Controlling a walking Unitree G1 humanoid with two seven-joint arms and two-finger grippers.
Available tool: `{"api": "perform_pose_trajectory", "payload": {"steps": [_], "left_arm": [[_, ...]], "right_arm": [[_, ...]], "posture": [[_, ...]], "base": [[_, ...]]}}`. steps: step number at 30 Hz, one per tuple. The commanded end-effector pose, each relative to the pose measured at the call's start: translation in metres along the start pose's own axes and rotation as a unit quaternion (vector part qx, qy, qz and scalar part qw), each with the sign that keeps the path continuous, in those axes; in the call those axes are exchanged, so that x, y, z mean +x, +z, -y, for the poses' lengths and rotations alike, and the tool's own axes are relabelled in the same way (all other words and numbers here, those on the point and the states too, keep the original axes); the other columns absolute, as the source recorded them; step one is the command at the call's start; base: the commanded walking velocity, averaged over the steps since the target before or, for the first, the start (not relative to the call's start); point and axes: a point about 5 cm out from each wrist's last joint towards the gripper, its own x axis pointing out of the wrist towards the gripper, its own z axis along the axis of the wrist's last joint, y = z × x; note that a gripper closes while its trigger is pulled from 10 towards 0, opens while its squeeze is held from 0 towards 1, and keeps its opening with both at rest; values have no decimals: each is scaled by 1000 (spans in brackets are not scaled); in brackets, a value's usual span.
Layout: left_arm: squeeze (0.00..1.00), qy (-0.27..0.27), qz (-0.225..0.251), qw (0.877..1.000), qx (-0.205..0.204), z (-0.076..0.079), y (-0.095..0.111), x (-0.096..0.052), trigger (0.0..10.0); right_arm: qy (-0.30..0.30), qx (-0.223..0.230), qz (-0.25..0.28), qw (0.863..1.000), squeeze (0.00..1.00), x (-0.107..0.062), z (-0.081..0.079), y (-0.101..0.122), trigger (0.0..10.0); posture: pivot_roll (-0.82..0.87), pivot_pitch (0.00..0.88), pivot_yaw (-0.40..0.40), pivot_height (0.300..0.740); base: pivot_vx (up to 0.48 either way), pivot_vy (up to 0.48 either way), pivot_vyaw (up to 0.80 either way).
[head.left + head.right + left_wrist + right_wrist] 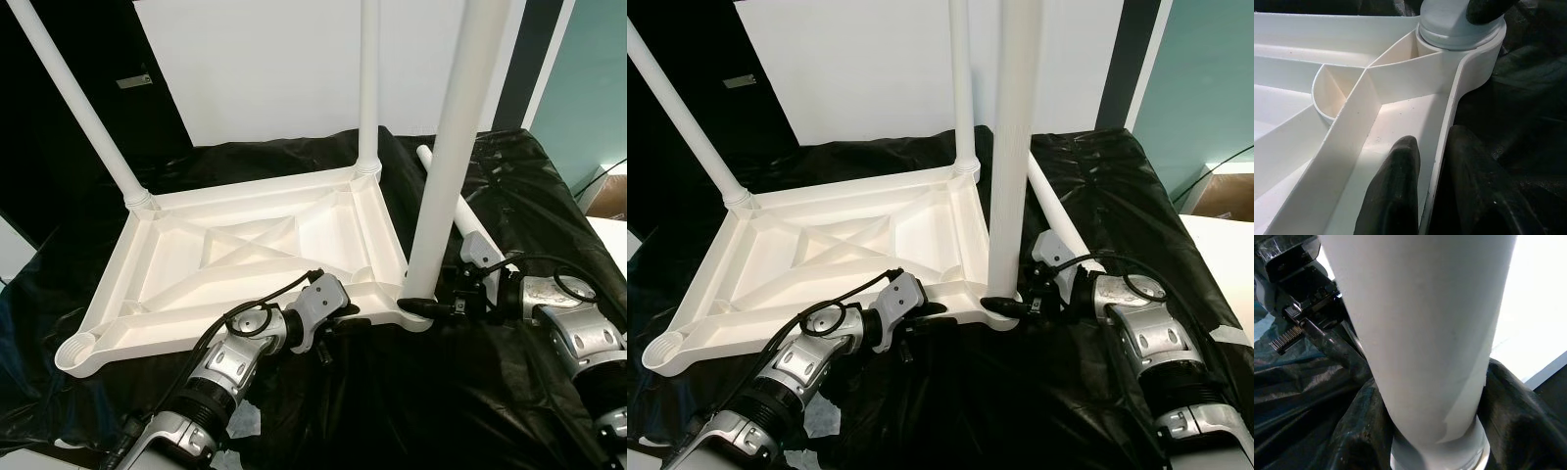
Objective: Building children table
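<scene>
Pinching the upturned tabletop's [245, 245] rim, the left gripper [1434, 161] steadies it; the right gripper [423, 304] seemingly clasps the near leg's [451, 157] base.

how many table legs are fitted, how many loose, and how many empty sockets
fitted legs: 3, far left, far right, near right
loose leg lying on the black sheet: 1
empty socket: 1
total legs: 4

Left gripper [1432, 188] and right gripper [1435, 431], both jaws clamped.
</scene>
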Motion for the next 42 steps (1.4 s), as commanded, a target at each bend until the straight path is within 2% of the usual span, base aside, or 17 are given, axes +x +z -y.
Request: {"api": "perform_pose_trajectory", "payload": {"steps": [1,5,7,9,13,16,20,25,26,27,28,29,30,31,37,38,42], "left_arm": [[0,-56,-71,995,-49,21,-37,-1,10000],[0,-57,-72,995,-50,22,-38,0,10000],[0,-57,-72,995,-50,22,-38,0,10000],[0,-57,-72,995,-50,22,-37,1,10000],[0,-58,-71,995,-49,22,-36,2,10000],[0,-58,-71,995,-48,22,-36,2,10000],[0,-60,-71,995,-48,22,-36,2,10000],[0,-60,-71,995,-49,23,-36,2,10000],[0,-59,-71,995,-49,22,-36,2,10000],[0,-59,-71,995,-49,22,-36,2,10000],[0,-58,-70,995,-49,22,-36,2,10000],[0,-57,-70,995,-49,22,-36,2,10000],[0,-57,-70,995,-49,22,-36,2,10000],[0,-57,-69,995,-49,22,-36,2,10000],[0,-57,-69,995,-51,22,-36,3,10000],[0,-58,-69,995,-50,22,-35,3,10000],[0,-57,-68,995,-48,21,-35,3,10000]], "right_arm": [[9,-10,7,1000,0,5,-4,1,0],[-93,17,69,993,0,23,-19,0,0],[-93,17,69,993,0,23,-19,0,0],[-178,43,116,976,0,39,-44,-3,0],[-222,65,133,964,0,45,-58,-6,0],[-259,81,141,952,0,45,-60,-7,0],[-367,102,158,911,0,42,-56,-6,0],[-376,99,148,910,0,43,-56,-7,0],[-378,96,135,911,0,42,-55,-9,4706],[-378,96,135,911,0,42,-55,-9,4706],[-376,93,125,914,0,42,-55,-11,10000],[-359,94,123,920,463,42,-56,-11,10000],[-359,94,123,920,463,42,-56,-11,10000],[-333,94,126,930,1000,42,-56,-10,10000],[-238,65,109,963,1000,41,-47,-6,10000],[-179,39,99,978,0,40,-46,-2,10000],[-50,-26,62,996,0,28,-41,4,10000]], "posture": [[-33,0,92,740],[-36,0,91,740],[-36,0,91,740],[-36,0,91,740],[-37,0,92,740],[-36,0,95,740],[-35,0,93,740],[-35,0,93,740],[-37,0,91,740],[-37,0,91,740],[-35,0,85,740],[-35,0,85,740],[-35,0,85,740],[-37,0,87,740],[-45,0,88,740],[-45,0,88,740],[-47,0,89,740]], "base": [[0,0,0],[0,0,0],[0,0,0],[0,0,0],[0,0,0],[0,0,0],[0,0,0],[0,0,0],[0,0,0],[0,0,0],[0,0,0],[0,0,0],[0,0,0],[0,0,0],[0,0,0],[0,0,0],[0,0,0]]}}
